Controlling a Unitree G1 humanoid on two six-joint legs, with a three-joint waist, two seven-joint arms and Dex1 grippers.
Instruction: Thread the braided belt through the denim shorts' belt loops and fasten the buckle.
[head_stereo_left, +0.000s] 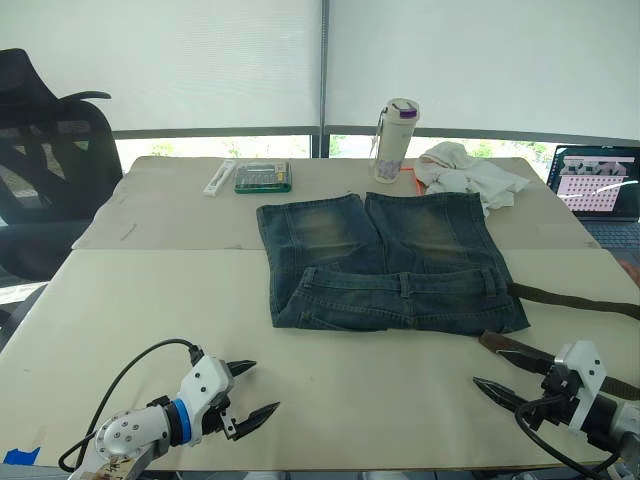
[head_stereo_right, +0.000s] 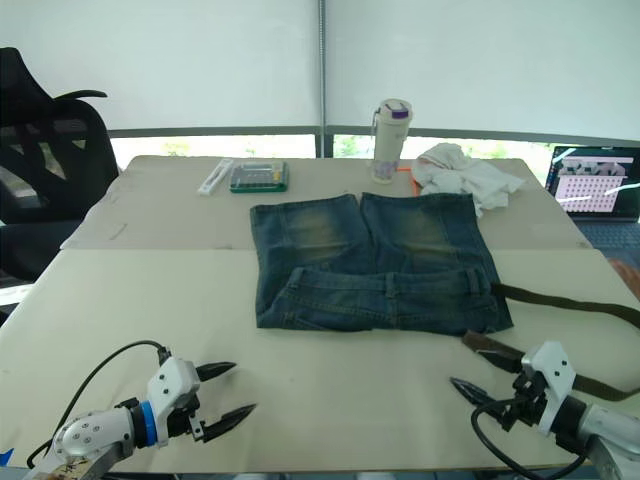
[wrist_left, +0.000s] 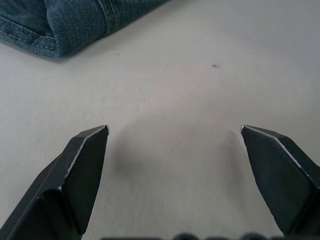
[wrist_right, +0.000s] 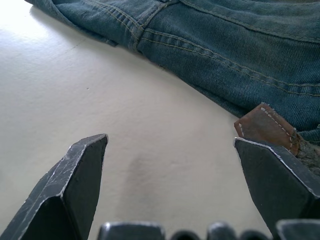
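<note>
Your left gripper (head_stereo_left: 247, 388) and right gripper (head_stereo_left: 503, 375) hover released at the table's (head_stereo_left: 150, 290) near edge; the braided belt (head_stereo_left: 570, 298) runs into the right side of the denim shorts' waist, its tip still free, so some threading remains.

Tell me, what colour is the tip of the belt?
Reddish brown with pale stitching on the belt tip, best in the right wrist view.

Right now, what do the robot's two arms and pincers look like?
Each arm ends in a white housing carrying two black, pointed fingers. The left pincer has a blue ring behind its white housing, a silver perforated wrist and a looping black cable. The right pincer has a black cable curving beneath it.
</note>
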